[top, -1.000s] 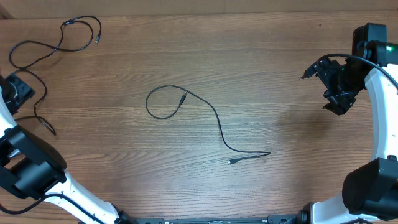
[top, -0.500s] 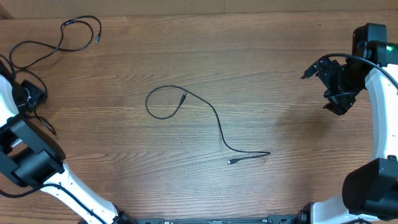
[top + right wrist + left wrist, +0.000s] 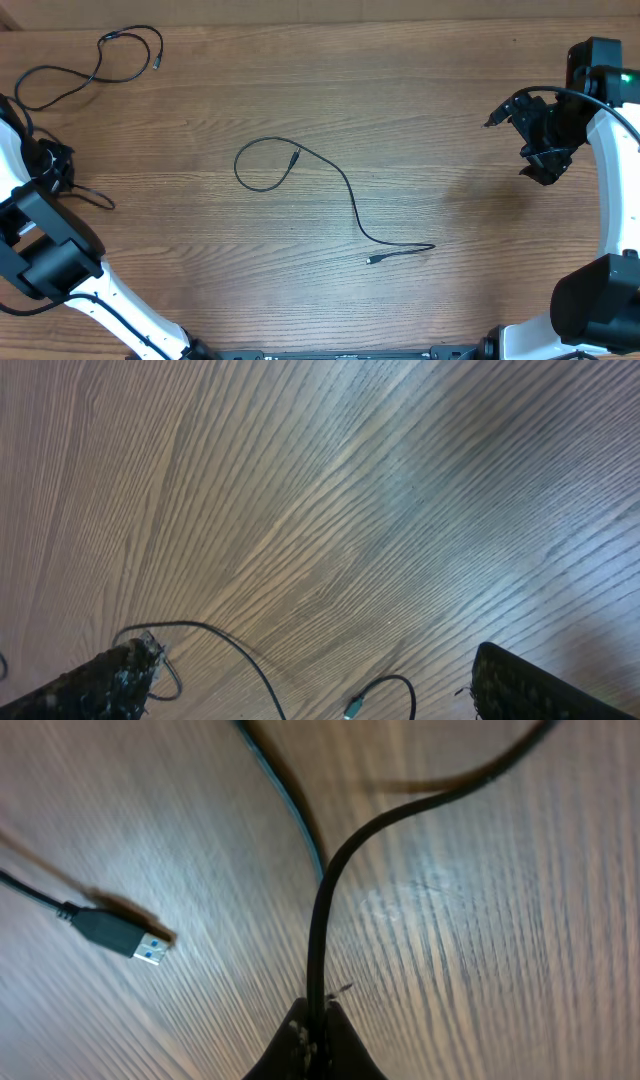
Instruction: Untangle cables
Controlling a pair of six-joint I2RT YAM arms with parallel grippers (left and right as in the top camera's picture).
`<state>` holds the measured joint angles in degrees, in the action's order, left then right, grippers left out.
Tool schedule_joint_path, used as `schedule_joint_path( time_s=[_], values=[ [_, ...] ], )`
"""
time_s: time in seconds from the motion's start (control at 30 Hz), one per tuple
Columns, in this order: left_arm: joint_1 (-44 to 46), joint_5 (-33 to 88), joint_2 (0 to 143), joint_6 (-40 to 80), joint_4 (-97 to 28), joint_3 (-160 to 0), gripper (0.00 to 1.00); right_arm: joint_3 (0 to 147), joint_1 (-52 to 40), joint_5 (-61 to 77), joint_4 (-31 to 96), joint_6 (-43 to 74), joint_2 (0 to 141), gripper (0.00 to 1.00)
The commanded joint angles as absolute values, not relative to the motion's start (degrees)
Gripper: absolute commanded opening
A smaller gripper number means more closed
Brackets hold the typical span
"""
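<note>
A thin black cable (image 3: 352, 205) lies mid-table, looped at its left end, with a small plug at its right end. More cable (image 3: 128, 60) curls at the far left corner, and a strand runs down to my left gripper (image 3: 55, 160). In the left wrist view that gripper (image 3: 316, 1016) is shut on a black cable (image 3: 330, 890) that rises from the jaws. A USB plug (image 3: 125, 934) with a blue insert lies on the wood to its left. My right gripper (image 3: 545, 145) hovers open at the right edge, apart from every cable. Its wrist view shows the middle cable's plug (image 3: 350, 708).
The wooden table (image 3: 420, 100) runs bare between the middle cable and the right arm. A bend of cable lies just right of the left arm. Thicker black wires hang on the right arm (image 3: 600, 110).
My left gripper slid slightly right and toward the front and shut on the cable. The bend of cable beside it swung out to the right. The right arm stayed put.
</note>
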<state>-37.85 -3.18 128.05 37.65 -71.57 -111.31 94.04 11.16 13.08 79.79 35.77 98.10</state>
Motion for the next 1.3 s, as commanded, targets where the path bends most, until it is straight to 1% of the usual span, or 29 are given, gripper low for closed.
schedule_joint_path(
  time_s=[0.0,0.23,0.27,0.33,0.4,0.43,0.47,0.5,0.53,0.57,0.63,0.67,0.77,0.83,0.97,1.2,1.27],
  values=[
    [-37.12,-3.16,125.78,48.03,-72.01,-111.68,0.04,94.13,11.27,12.64,79.79,35.79,98.13,1.0],
    [-36.23,-4.08,122.08,47.77,-71.31,-112.03,0.04,94.13,11.27,12.64,79.79,35.79,98.13,1.0],
    [-36.23,-4.23,122.02,46.7,-71.26,-112.03,0.05,94.13,11.27,12.64,79.79,35.79,98.13,1.0],
    [-36.25,-4.95,122.06,44.86,-72.1,-112.01,0.13,94.13,11.27,12.67,79.79,35.79,98.13,1.0],
    [-36.25,-5.76,122.15,44.82,-73.19,-111.92,0.15,94.13,11.27,12.64,79.79,35.79,98.13,1.0],
    [-36.25,-6.28,122.17,44.8,-73.56,-111.87,0.21,94.13,11.27,12.64,79.79,35.79,98.13,1.0],
    [-36.25,-7.01,122.17,44.75,-74.11,-111.87,0.4,94.13,11.27,12.64,79.79,35.79,98.13,1.0],
    [-36.25,-7.49,122.17,44.73,-74.5,-111.87,0.66,94.13,11.27,12.64,79.79,35.79,98.13,1.0],
    [-36.25,-7.88,122.17,44.73,-74.83,-111.87,0.8,94.13,11.27,12.64,79.79,35.79,98.13,1.0],
    [-36.25,-7.99,122.15,44.27,-74.98,-111.87,0.9,94.13,11.27,12.64,79.79,35.79,98.13,1.0],
    [-36.34,-7.9,122.15,40.82,-74.74,-111.87,0.98,94.13,11.27,12.67,79.79,35.79,98.13,1.0],
    [-36.36,-7.9,122.15,38.5,-74.76,-111.92,1.0,94.13,11.27,12.64,79.79,35.79,98.13,1.0],
    [-36.42,-7.94,122.13,32.88,-75.02,-112.03,1.0,94.13,11.27,12.64,79.79,35.79,98.13,1.0],
    [-36.88,-7.99,122.13,32.12,-75.64,-112.03,1.0,94.13,11.27,12.64,79.79,35.79,98.13,1.0],
    [-39.75,-8.14,122.13,35.05,-77.45,-112.03,1.0,94.13,11.27,12.64,79.79,35.79,98.13,1.0],
    [-47.86,-7.86,122.13,44.36,-80.73,-111.85,0.99,94.13,11.27,12.67,79.79,35.79,98.13,1.0],
    [-49.39,-7.68,122.13,45.06,-80.6,-111.85,1.0,94.13,11.27,12.64,79.79,35.79,98.13,1.0]
  ],
)
